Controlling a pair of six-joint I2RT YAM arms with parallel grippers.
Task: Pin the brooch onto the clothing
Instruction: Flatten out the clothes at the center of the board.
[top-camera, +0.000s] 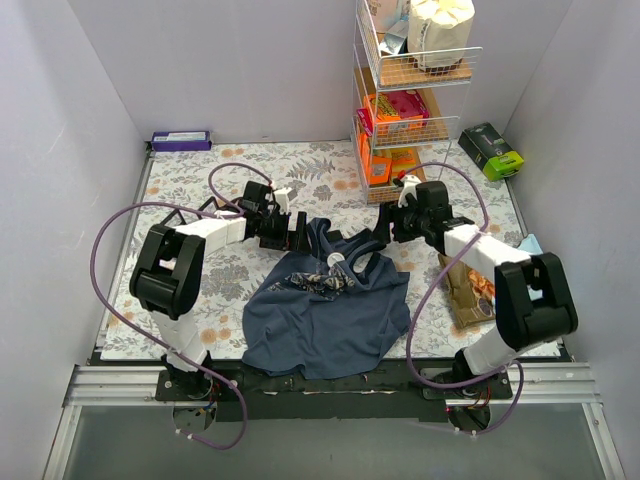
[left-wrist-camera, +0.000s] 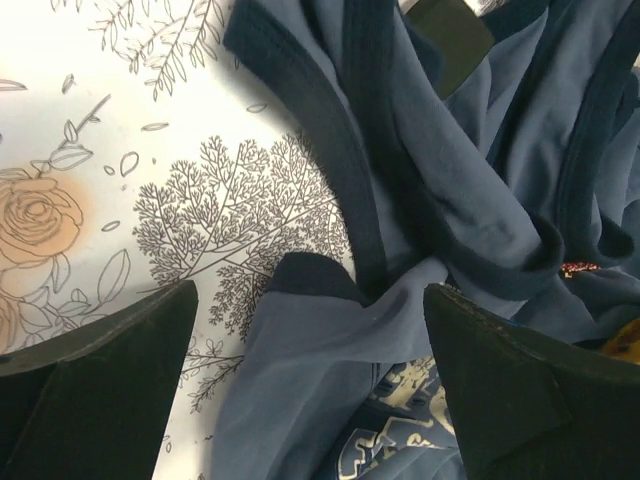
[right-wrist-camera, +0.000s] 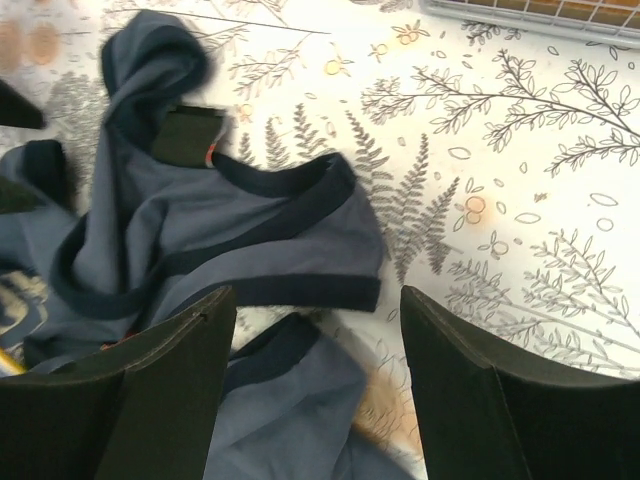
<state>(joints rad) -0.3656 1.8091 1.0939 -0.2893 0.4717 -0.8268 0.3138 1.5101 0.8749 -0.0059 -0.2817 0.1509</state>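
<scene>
The brooch cannot be picked out in any view. From above, a small pale speck (top-camera: 336, 259) sits at the neckline of the top (top-camera: 325, 320), too small to identify. The chest print (top-camera: 320, 283) is crumpled into folds and unreadable. Both wrist views cut the top off, showing only its strap end.

The top is navy with darker trim at the neck and armholes. It lies rumpled on the flowered bench (top-camera: 200, 190), hem toward the arm bases and straps bunched at the far end. The wire rack (top-camera: 400, 120) stands beyond its right strap.

The left hand (top-camera: 296, 228) is at the top's left strap, fingers wide apart. In its own view, the left hand (left-wrist-camera: 310, 330) straddles a fold of trimmed strap without clamping it, and a corner of pale print (left-wrist-camera: 400, 400) shows below. The right hand (top-camera: 386, 232) is at the top's right strap, also spread. Its own view shows the right hand (right-wrist-camera: 315, 330) over a trimmed edge and the bench. The wrist views show a dark rectangular patch (right-wrist-camera: 188, 135) among the folds, which I cannot identify.
</scene>
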